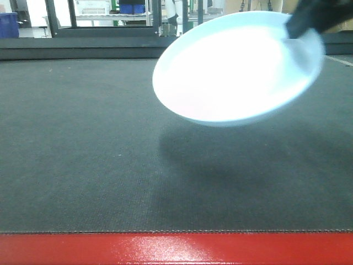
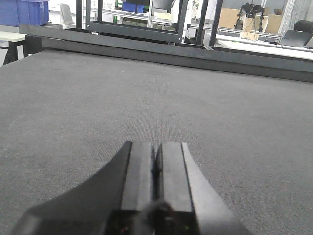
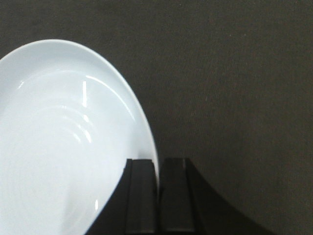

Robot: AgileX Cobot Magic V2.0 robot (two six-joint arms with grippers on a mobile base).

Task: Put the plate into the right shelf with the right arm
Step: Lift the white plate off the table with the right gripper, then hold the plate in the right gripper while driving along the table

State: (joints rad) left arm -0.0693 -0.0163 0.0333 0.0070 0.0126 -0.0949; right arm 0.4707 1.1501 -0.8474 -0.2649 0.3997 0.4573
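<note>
The plate [image 1: 237, 69] is held up in the air above the table [image 1: 83, 165], over its right part as seen from the front. It is tilted, so its white inside is turned toward the front camera. The table is not touched by it. A dark shadow [image 1: 220, 160] is seen on the table right under the plate.

The rim of the plate is pinched by the right gripper [image 3: 157, 164]. Its two black fingers [image 3: 143, 196] are closed on the thin edge, one on each side. In the front view the gripper is seen at the top right edge of the plate, high above the table.

The left gripper [image 2: 156, 149] is seen high over the table. Its fingers [image 2: 139, 171] are pressed together, and nothing is held between them.

The table is covered with a dark grey cloth. A red edge [image 1: 165, 248] is seen along its near side, and a raised black bar [image 2: 146, 46] along its far side. Behind the table a blue bin [image 1: 8, 25] is seen, far off.
</note>
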